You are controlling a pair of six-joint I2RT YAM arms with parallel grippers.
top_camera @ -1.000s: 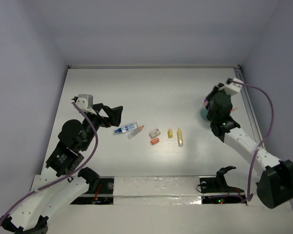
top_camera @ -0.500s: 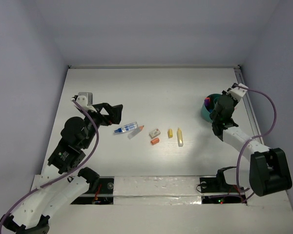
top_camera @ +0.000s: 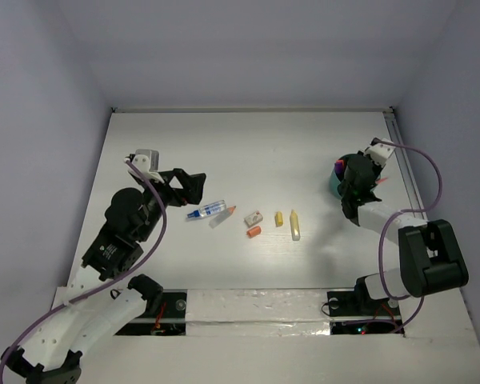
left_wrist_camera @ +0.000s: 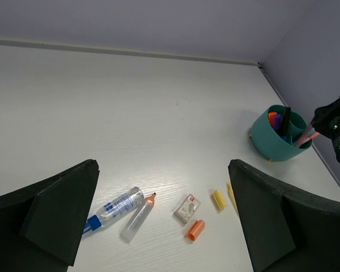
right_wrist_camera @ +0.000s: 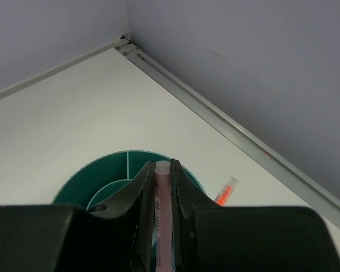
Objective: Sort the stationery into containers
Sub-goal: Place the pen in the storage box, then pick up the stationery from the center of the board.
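The round teal organiser (top_camera: 336, 186) (left_wrist_camera: 275, 143) (right_wrist_camera: 116, 170) stands at the right. It holds an orange highlighter (left_wrist_camera: 272, 118) and a purple marker (left_wrist_camera: 277, 122). My right gripper (top_camera: 360, 171) (right_wrist_camera: 162, 170) hangs over its rim, shut on the thin pink pen (right_wrist_camera: 162, 204) (left_wrist_camera: 306, 137). At mid-table lie the blue-white pen (top_camera: 208, 210) (left_wrist_camera: 113, 207), a clear pen with an orange tip (left_wrist_camera: 137, 217), the white eraser (top_camera: 254, 217) (left_wrist_camera: 187, 208), the orange stub (top_camera: 254, 232) (left_wrist_camera: 195, 229) and two yellow markers (top_camera: 294, 225) (left_wrist_camera: 218, 199). My left gripper (top_camera: 188, 188) (left_wrist_camera: 161, 181) hovers open, left of the blue-white pen.
An orange-red tip under a clear cap (right_wrist_camera: 226, 190) shows just past the organiser's right side. A metal rail (right_wrist_camera: 215, 122) runs along the table's right edge at the foot of the wall (right_wrist_camera: 260, 68). Bare tabletop (top_camera: 248, 144) lies beyond the loose items.
The right arm has folded in toward the organiser, and its gripper stays at the rim with the pink pen. The left arm has edged slightly to the right.
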